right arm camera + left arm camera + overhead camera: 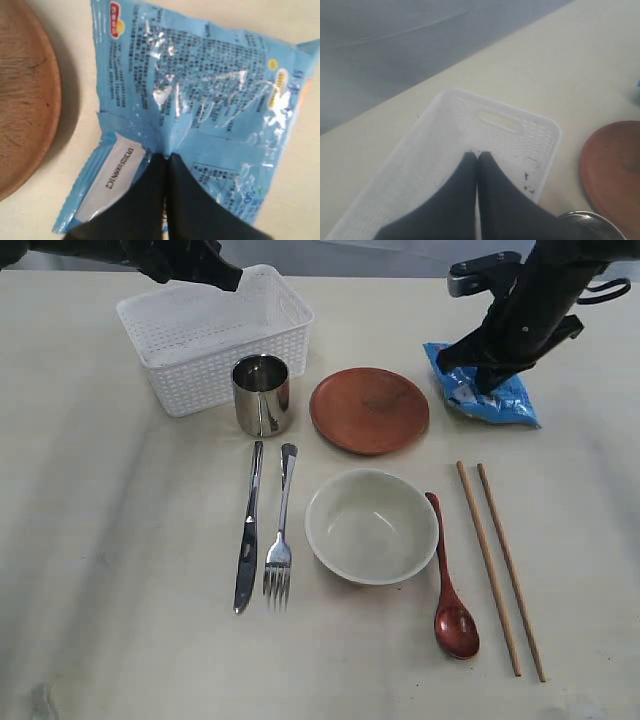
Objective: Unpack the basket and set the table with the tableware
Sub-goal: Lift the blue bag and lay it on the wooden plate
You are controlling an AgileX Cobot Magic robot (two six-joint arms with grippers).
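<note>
basket [215,380] looks empty: light, stiff plastic; take by rolled rim. left fingers [460,192] pressed together above it. right fingers [145,200] closed at snack packet [510,405], right of basket.

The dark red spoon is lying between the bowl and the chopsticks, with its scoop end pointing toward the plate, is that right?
Not quite. The spoon does lie between the bowl and the chopsticks, but its scoop end points away from the plate; the handle tip is the end nearer the plate. The exterior view shows this.
</note>
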